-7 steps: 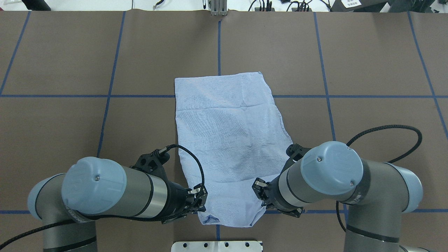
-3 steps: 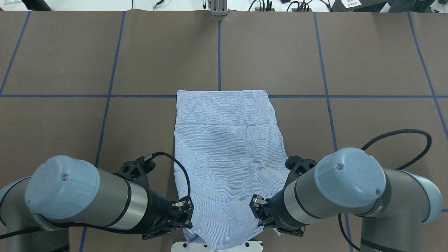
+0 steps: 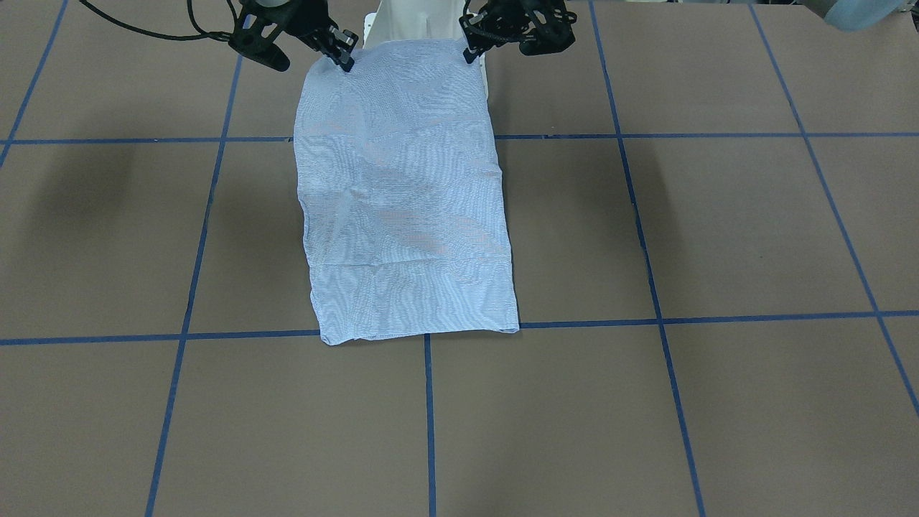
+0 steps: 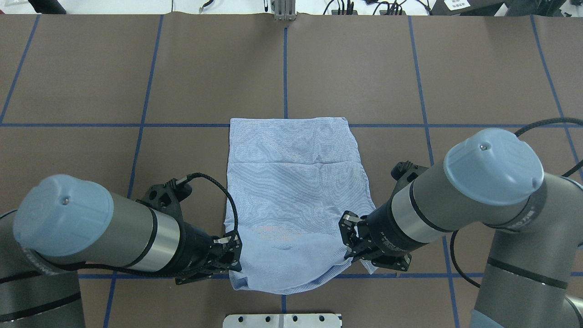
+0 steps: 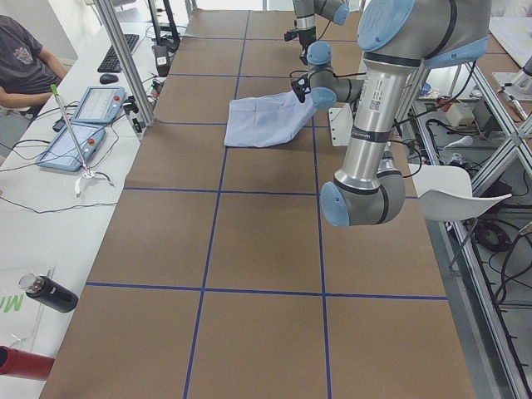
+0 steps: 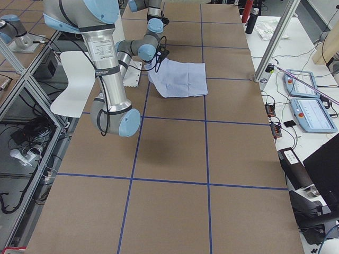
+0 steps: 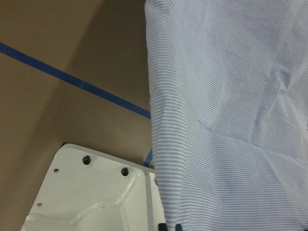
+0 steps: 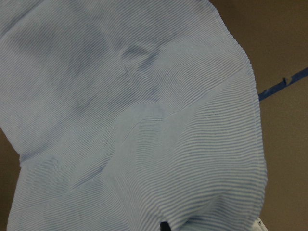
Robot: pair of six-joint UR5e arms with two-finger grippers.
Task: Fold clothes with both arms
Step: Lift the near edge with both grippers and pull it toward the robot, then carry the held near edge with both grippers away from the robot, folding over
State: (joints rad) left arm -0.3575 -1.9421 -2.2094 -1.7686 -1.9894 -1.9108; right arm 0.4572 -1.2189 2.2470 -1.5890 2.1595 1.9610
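Observation:
The light blue striped shirt (image 4: 291, 191), folded to a long rectangle, lies at the table's middle with its far edge on a blue tape line. Its near edge is raised off the table and sags between my two grippers. My left gripper (image 4: 234, 260) is shut on the near left corner, and my right gripper (image 4: 350, 249) is shut on the near right corner. In the front-facing view the shirt (image 3: 402, 201) stretches from the left gripper (image 3: 470, 54) and the right gripper (image 3: 346, 61) down toward the camera. Both wrist views show the hanging shirt (image 7: 231, 120) (image 8: 130, 120).
A white pedestal base plate (image 4: 282, 320) sits at the table's near edge, just below the lifted hem, also in the left wrist view as the base plate (image 7: 91, 192). Blue tape lines (image 4: 136, 125) grid the brown table. A person (image 5: 25, 62) sits beyond the far side.
Both grippers first dragged the shirt toward the robot, its far edge reaching the tape line. They have since lifted the near edge higher, which now sags between them.

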